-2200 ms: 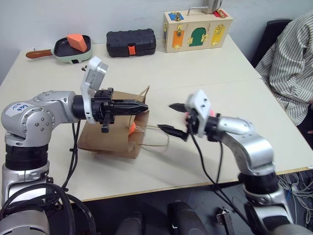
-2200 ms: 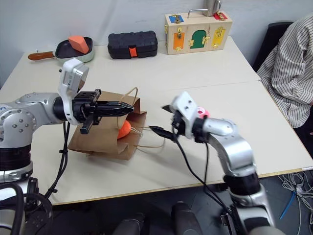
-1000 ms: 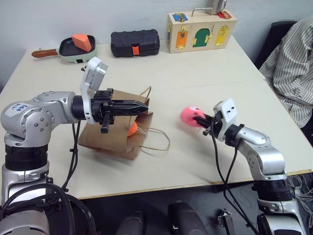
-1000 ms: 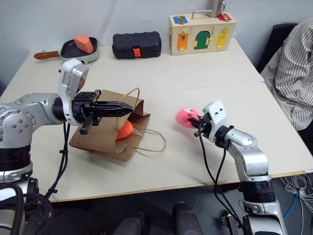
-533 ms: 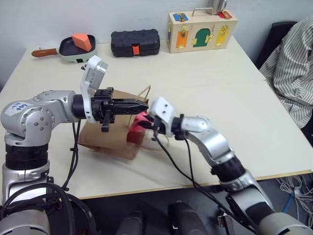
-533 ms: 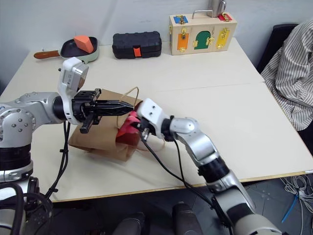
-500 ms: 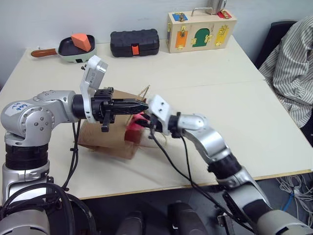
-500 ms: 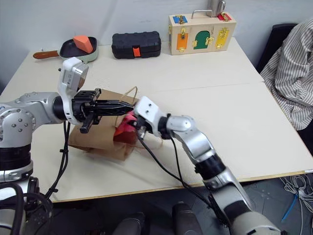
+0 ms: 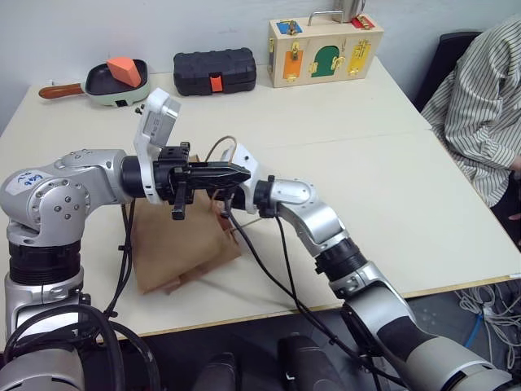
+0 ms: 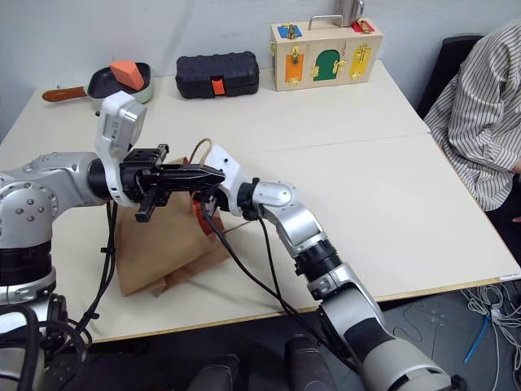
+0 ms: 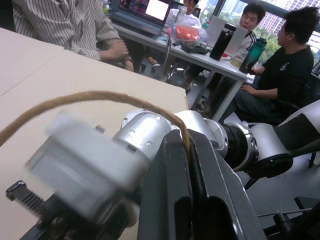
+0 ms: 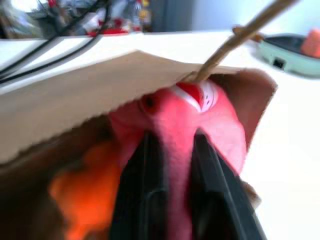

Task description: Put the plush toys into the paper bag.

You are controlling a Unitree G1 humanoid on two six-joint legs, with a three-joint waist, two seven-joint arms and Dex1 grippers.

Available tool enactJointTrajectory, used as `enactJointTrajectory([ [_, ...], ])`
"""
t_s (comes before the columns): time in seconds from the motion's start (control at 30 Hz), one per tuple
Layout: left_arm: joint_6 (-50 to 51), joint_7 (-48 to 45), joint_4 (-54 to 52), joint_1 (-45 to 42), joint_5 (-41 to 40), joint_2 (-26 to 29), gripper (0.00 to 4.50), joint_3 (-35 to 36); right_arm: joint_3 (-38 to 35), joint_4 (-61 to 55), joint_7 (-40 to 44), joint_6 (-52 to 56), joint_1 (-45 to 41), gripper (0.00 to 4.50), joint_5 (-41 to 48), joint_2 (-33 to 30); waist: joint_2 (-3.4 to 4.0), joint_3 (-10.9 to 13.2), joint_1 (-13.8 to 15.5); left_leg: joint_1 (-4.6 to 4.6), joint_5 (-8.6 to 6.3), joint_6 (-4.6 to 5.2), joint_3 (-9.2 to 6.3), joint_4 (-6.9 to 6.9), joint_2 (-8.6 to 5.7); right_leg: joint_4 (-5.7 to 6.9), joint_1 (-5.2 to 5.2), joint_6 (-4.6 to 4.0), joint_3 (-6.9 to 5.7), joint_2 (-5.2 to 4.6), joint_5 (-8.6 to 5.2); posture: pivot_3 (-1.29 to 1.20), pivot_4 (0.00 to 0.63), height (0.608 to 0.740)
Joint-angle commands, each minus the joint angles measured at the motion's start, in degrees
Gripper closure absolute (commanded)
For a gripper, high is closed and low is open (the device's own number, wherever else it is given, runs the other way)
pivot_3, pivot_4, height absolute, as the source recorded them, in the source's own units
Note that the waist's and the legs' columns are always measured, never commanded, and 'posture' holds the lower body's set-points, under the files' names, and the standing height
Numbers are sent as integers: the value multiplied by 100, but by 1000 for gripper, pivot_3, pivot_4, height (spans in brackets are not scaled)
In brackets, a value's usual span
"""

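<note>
The brown bag point(image 9: 175, 252) lies on the near part of the surface point(image 9: 391, 212), with its mouth lifted toward the middle. The left end effector point(image 9: 236, 173) is pressed together on a cord handle point(image 11: 100, 97) of the bag and holds the mouth up; in the left wrist view the cord runs between its two fingers point(image 11: 172, 200). The right end effector point(image 12: 170, 195) points into the mouth of the bag and pinches the pink toy point(image 12: 175, 125) between its two black fingers point(image 12: 140, 190). In the right wrist view this toy is at the opening, under the upper paper edge, and the orange toy point(image 12: 82, 192) lies deeper inside the bag, just beside it. In the right eye view a small red part of the pink toy point(image 10: 198, 213) shows at the mouth, below the left end effector. At the right edge of the surface sits a person point(image 9: 480, 106) in a striped shirt. On the far side stand a green pan point(image 9: 114, 81) with an orange block point(image 9: 123, 67) in it, a black case point(image 9: 215, 71), and a wooden box point(image 9: 326, 50) with coloured locks. In the left wrist view more people point(image 11: 280, 65) sit at another table behind.
</note>
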Motion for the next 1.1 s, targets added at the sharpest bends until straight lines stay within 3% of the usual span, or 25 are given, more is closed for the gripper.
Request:
enactJointTrajectory([
  [0.03,-19,24,-137,57,-70,97,4500,150,18,-906,775,274,222,4424,467,-314,0,0,26,0,0,0,0,-1,0,-2,0,0,1,0,0,0,150,740],
  [0.17,-40,-36,-108,71,-84,151,4500,125,31,-1327,1163,573,351,4424,737,-513,0,0,14,-2,0,0,2,1,0,-6,0,0,2,2,0,0,150,740],
  [0.4,-65,-99,-31,-3,-74,94,4500,44,104,-417,628,131,40,4424,320,224,0,0,15,0,0,0,5,0,2,-6,-1,0,3,4,0,0,150,740],
  [0.63,-85,-178,-16,3,-4,99,4500,51,840,49,1033,-517,264,4424,-359,244,-3,-2,27,1,0,0,0,1,-1,-6,1,-1,0,0,1,0,150,740],
  [0.77,-110,-206,-21,47,11,114,4500,56,991,-19,1224,-481,354,3082,-431,112,-3,-2,18,0,0,0,1,-2,-1,-5,-2,-1,0,1,1,0,150,740],
  [1.03,-141,-233,-34,109,20,130,4500,59,586,-539,1135,-132,329,261,-260,-135,-3,-2,30,0,0,0,1,4,-1,-5,0,-2,0,0,1,0,150,740],
  [1.1,-155,-255,-32,128,26,137,4500,59,450,-974,1224,130,371,53,-111,-368,-3,-2,43,0,0,0,1,4,-1,-6,0,-2,0,0,1,0,150,740],
])
